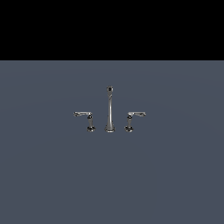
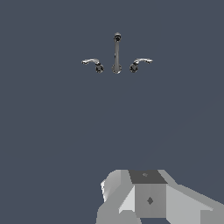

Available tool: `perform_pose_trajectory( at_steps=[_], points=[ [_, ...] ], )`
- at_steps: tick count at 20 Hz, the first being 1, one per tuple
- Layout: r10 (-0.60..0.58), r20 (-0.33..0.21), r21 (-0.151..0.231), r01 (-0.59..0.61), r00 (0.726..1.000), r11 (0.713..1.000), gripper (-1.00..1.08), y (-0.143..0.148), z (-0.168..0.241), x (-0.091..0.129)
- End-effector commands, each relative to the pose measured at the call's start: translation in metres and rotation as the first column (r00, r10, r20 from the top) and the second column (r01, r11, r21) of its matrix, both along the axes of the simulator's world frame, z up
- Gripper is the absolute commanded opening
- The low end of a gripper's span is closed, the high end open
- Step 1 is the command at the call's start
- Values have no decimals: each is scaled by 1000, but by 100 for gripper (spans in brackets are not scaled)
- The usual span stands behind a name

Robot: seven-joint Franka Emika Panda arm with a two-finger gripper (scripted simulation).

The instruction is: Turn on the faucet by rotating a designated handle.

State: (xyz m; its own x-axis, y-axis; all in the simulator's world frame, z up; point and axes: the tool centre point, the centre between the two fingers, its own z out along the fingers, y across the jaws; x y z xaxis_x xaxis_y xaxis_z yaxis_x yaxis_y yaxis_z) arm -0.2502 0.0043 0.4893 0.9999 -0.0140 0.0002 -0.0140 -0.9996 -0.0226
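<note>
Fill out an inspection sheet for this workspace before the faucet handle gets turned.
Surface: flat grey-blue floor, bare apart from the faucet.
Job's things: chrome faucet, tall tapered spout upright in the middle; designated handle on the exterior view's right, lever pointing right; twin handle on the left, lever pointing left. All three stand apart.
Clutter: nothing seen.
Grippers: only a grey blocky part of the gripper shows in the wrist view, apart from the faucet; fingers hidden, state unclear.
Cables: nothing seen.
Surroundings: black band above the floor.

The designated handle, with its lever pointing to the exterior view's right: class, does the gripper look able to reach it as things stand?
Probably yes. Nothing lies between the gripper and the designated handle; only the spout stands beside it, apart.
</note>
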Motion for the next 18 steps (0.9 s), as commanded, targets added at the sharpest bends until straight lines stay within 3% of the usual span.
perform_pose_trajectory(
  at_steps=[1,10,18],
  points=[
    [0,0,0,0,1000,1000,-100,0,0,0],
    [-52,-1,0,52,999,999,-100,5,-13,11],
    [-186,-2,-1,186,983,983,-100,14,-48,39]
  ],
)
